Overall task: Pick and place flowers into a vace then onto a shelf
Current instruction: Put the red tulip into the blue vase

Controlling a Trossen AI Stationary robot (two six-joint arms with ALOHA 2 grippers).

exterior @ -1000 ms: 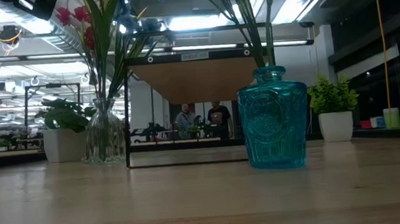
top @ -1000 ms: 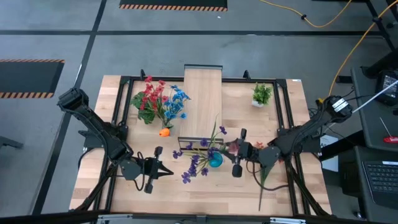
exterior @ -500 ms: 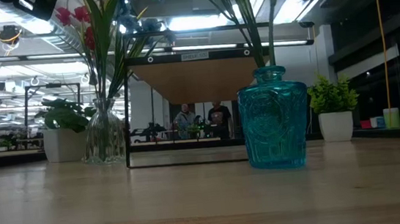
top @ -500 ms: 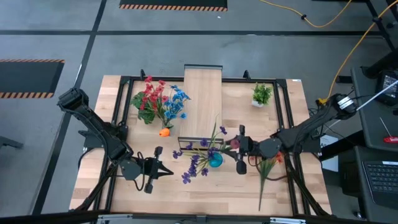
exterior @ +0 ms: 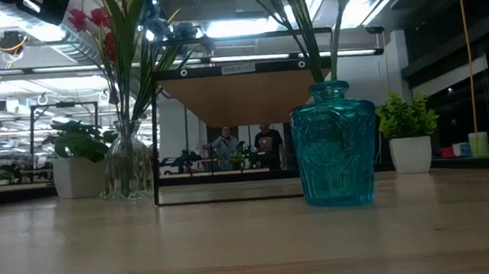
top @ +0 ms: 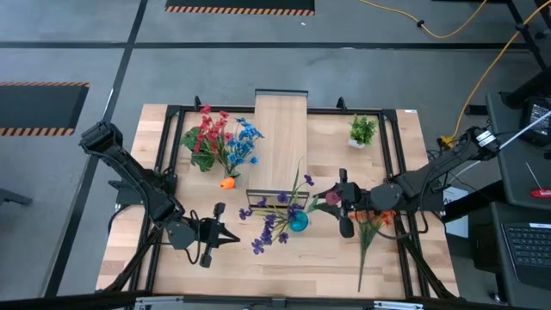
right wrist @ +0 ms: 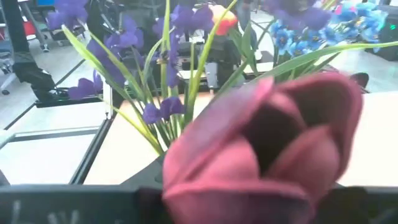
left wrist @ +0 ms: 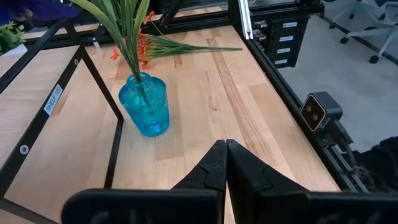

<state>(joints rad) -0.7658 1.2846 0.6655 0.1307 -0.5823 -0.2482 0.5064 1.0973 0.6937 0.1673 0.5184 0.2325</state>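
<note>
We are seeing dark red tulip (right wrist: 267, 155) clamped in right gripper (top: 336, 200), just beside blue vase (top: 298, 221) holding purple flowers (top: 271, 228). Clear vase (exterior: 128, 169) holding red and blue flowers (top: 219, 139). Right gripper shifting rightward since earlier frame. Left gripper (top: 229, 233) closed, empty, waiting near table front. Orange flowers (top: 374, 226) lying beside right arm; shelf (top: 280, 142) behind vase.

Robotics lab: taped floor (top: 52, 95), cables (top: 448, 30).

Left pincer (top: 231, 234) closed; right pincer (top: 331, 201) gripping.
</note>
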